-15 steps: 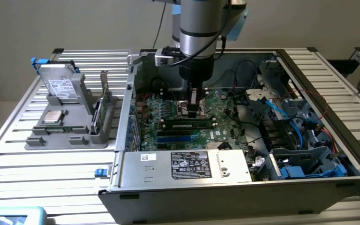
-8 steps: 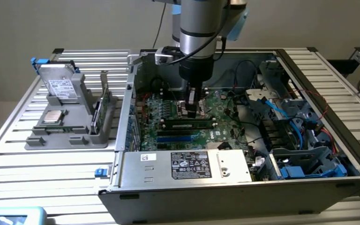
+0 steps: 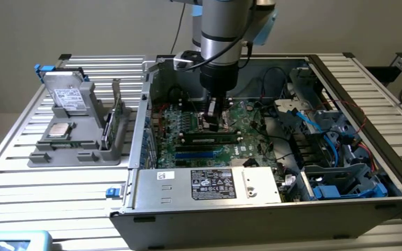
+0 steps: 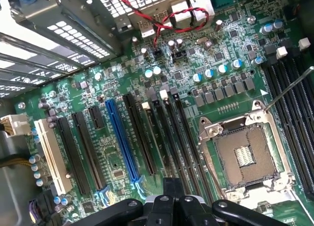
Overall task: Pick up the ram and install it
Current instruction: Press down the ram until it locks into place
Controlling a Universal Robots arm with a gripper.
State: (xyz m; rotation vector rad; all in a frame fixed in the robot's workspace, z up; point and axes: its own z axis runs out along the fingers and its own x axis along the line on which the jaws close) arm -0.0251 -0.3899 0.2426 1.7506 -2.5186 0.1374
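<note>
The silver-grey, tube-shaped robot arm (image 3: 222, 31) comes down from above in the exterior view, its wrist section held vertical and pointing straight down. Below the metal tube sits a black cylindrical wrist block, and under that the slim black gripper (image 3: 213, 123), also pointing downward. Its two dark fingers (image 3: 212, 114) are drawn together, closed. In the wrist view the gripper's black, rounded linkage arms with silver bolts (image 4: 181, 206) fold inward toward each other.
</note>
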